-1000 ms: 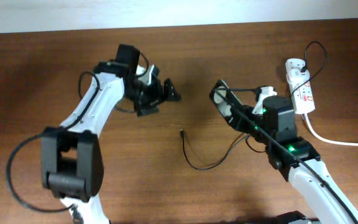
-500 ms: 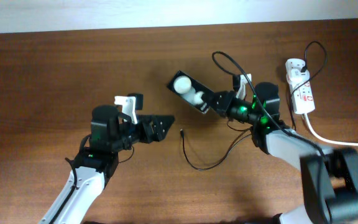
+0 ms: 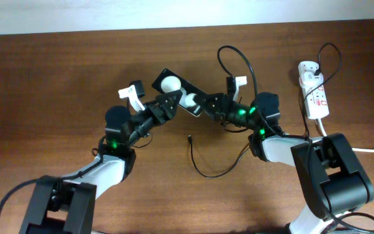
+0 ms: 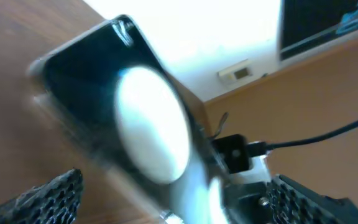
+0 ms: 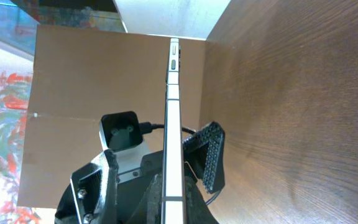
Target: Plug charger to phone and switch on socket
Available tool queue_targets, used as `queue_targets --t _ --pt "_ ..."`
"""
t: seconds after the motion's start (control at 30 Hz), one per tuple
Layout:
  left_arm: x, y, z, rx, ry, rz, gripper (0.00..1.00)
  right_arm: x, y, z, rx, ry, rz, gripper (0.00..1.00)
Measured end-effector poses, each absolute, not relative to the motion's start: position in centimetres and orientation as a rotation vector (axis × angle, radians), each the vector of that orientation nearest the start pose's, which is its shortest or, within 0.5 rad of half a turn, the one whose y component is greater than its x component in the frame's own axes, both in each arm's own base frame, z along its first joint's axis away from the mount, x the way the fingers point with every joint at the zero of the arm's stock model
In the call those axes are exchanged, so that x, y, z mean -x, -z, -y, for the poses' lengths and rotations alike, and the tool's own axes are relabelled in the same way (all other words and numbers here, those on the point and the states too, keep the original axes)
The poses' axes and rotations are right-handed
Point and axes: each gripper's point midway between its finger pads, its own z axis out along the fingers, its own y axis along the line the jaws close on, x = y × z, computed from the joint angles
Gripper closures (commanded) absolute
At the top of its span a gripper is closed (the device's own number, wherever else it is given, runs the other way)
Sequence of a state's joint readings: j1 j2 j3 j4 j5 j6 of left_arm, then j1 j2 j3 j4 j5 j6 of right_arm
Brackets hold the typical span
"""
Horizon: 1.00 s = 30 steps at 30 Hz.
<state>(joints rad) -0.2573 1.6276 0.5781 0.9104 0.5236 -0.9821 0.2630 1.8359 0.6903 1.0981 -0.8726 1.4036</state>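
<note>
The right arm moved inward and the left rose, meeting at the phone [image 3: 179, 90] near the far edge.
Your right hand [image 3: 208, 104] clamps it; left hand [image 3: 167, 104], spread apart, may knock it loose; charger [image 3: 191, 140] lies unplugged mid-surface.

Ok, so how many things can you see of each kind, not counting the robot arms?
Phone: 1
Black charger cable: 1
White power strip: 1
Total: 3
</note>
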Motion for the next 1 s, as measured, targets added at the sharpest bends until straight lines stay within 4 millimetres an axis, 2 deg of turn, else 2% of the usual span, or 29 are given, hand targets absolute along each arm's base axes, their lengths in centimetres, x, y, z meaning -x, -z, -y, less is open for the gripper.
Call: queue_targets --t 0.1,0.17,0.3,0.4,0.47,0.67,0.7,0.73,0.77,0.83,0.93,0.97,1.0 --pt "-39.8 -17.8 19.5 0.271 1.4 -1.794 0.01 -38.1 -16.1 -23.9 -0.313 -1.872 -1.985 0.96" --pt "-39.8 -18.3 19.5 0.289 1.426 -1.776 0.0 -37.6 -16.1 -24.8 -0.296 -1.882 -1.995 0.96" --pt "-39.9 -18.7 19.4 0.323 1.458 -1.76 0.16 -37.1 -16.2 -26.0 -0.283 -1.887 -1.999 0.96" --pt "-40.0 -18.7 19.4 0.36 1.488 -1.754 0.2 -37.1 -16.3 -26.2 -0.285 -1.884 -1.991 0.96" --pt "-40.1 -19.4 19.3 0.366 1.506 -1.717 0.25 -37.2 -16.6 -26.9 -0.292 -1.871 -1.968 0.96" --pt "-40.4 -19.3 18.8 0.412 1.51 -1.71 0.64 -37.4 -17.2 -27.4 -0.281 -1.868 -1.94 0.96" --pt "-40.4 -19.3 18.8 0.419 1.508 -1.71 0.67 -37.4 -17.3 -27.4 -0.278 -1.869 -1.938 0.96" --pt "-40.5 -19.2 18.7 0.426 1.505 -1.71 0.76 -37.3 -17.5 -27.4 -0.274 -1.87 -1.934 0.96" --pt "-40.5 -19.1 18.6 0.429 1.505 -1.712 0.81 -37.3 -17.5 -27.4 -0.271 -1.872 -1.934 0.96" --pt "-40.6 -18.9 18.5 0.441 1.501 -1.715 0.82 -37.2 -17.7 -27.5 -0.268 -1.879 -1.932 0.96" --pt "-40.6 -18.9 18.5 0.443 1.501 -1.714 0.96 -37.2 -17.7 -27.5 -0.268 -1.883 -1.933 0.96" --pt "-40.6 -18.9 18.4 0.442 1.501 -1.713 1.0 -37.2 -17.7 -27.5 -0.285 -1.893 -1.938 0.8" --pt "-40.6 -18.9 18.4 0.449 1.507 -1.713 1.0 -37.2 -17.7 -27.5 -0.29 -1.898 -1.941 0.59"
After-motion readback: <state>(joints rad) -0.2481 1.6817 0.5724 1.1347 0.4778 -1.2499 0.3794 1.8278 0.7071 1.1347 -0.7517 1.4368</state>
